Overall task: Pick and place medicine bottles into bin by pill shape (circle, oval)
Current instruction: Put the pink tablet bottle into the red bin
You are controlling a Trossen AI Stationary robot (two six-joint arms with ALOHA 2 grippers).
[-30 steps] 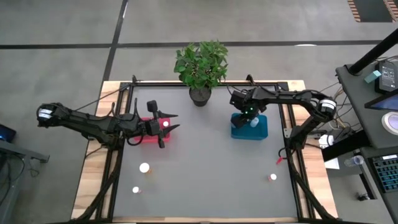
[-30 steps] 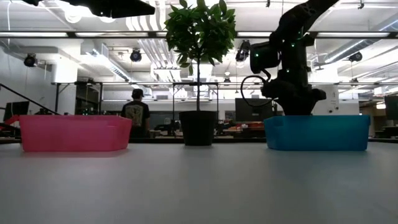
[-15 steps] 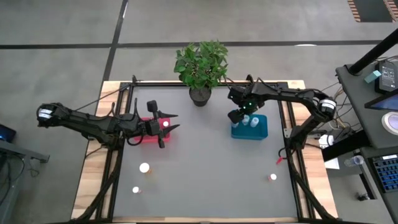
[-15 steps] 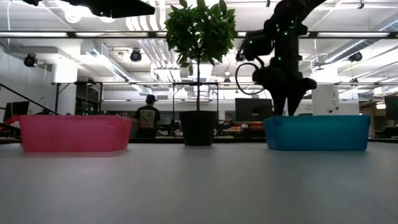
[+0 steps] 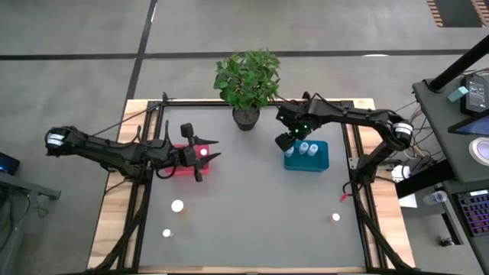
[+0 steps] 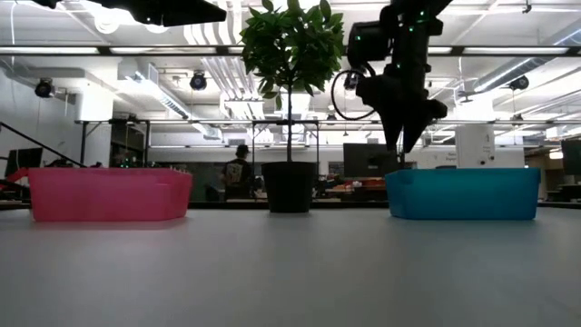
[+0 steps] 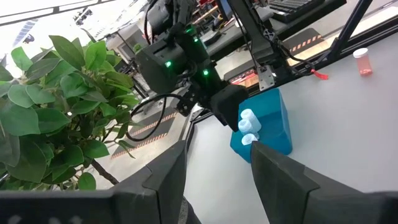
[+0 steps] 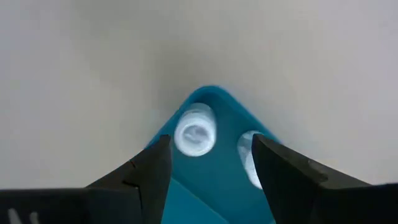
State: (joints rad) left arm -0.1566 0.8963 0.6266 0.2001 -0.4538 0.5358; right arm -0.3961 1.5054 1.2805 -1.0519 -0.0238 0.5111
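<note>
Left arm: stretched in from the desk's left edge, high and level, its claw (image 5: 212, 150) empty with fingers parted. Right arm: reaching in from the desk's right edge, elbow bent, wrist tipped downward; its claw (image 6: 401, 143) hangs raised above the desk, its 2 fingers (image 8: 152, 171) spread apart and empty.

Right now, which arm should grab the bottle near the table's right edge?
Probably the right. Its hand is open and empty above the blue bin, on that bottle's side. The left hand hovers over the red bin, far across.
</note>
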